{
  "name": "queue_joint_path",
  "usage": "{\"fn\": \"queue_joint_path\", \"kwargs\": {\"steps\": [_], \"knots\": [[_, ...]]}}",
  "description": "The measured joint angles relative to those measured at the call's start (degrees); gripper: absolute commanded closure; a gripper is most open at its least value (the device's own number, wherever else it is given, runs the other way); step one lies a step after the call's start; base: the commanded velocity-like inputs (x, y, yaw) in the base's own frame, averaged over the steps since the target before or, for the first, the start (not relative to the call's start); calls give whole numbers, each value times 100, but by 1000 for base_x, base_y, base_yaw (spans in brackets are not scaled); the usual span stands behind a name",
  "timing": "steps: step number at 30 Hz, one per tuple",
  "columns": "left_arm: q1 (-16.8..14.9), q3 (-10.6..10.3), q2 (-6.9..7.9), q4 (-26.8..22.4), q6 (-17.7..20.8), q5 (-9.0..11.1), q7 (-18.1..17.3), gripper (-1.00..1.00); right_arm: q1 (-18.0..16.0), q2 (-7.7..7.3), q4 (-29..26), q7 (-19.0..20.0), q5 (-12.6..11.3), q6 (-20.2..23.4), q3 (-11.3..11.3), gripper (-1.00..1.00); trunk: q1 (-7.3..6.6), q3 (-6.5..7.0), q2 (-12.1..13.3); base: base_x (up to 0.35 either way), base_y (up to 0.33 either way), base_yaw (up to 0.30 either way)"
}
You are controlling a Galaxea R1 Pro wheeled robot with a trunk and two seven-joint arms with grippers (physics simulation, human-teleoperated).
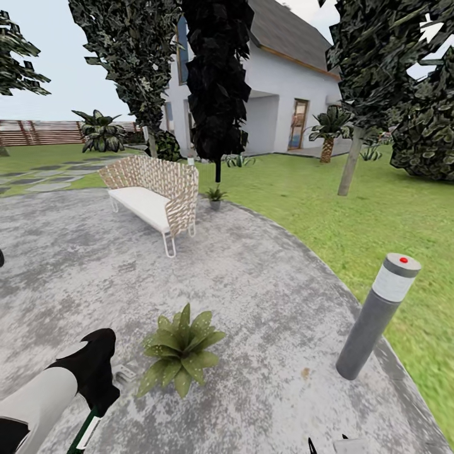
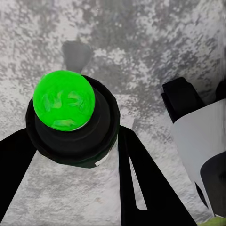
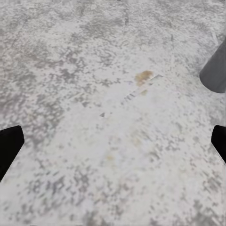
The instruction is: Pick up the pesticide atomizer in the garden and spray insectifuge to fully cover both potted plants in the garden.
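My left gripper is shut on the pesticide atomizer, a slim dark green bottle with a white label, low at the head view's left. In the left wrist view the atomizer shows its bright green top, with a black finger on either side. One potted plant sits on the paved patio just right of that gripper, its leaves flecked with pale specks. A second potted plant stands far off, beside the sofa. My right gripper hangs open over bare paving.
A grey bollard lamp stands at the patio's right edge and its base is near my right gripper. A woven sofa sits at the patio's far side. Lawn, trees, a white house and a wooden fence lie beyond.
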Motion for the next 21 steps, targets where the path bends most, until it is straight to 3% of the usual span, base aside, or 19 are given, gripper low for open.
{"fn": "queue_joint_path", "kwargs": {"steps": [6, 21], "knots": [[0, 1, 0, -7, -2, 22, 0, 100, 0, 0, 0, 0, 0, -1, 0, -100, 0, 0, 0, 186, -199, 2], [1, 14, 8, -71, -2, 23, 1, 100, 0, 2, 5, 0, 0, -2, 0, -100, 2, 0, 0, 13, -270, 0]]}}
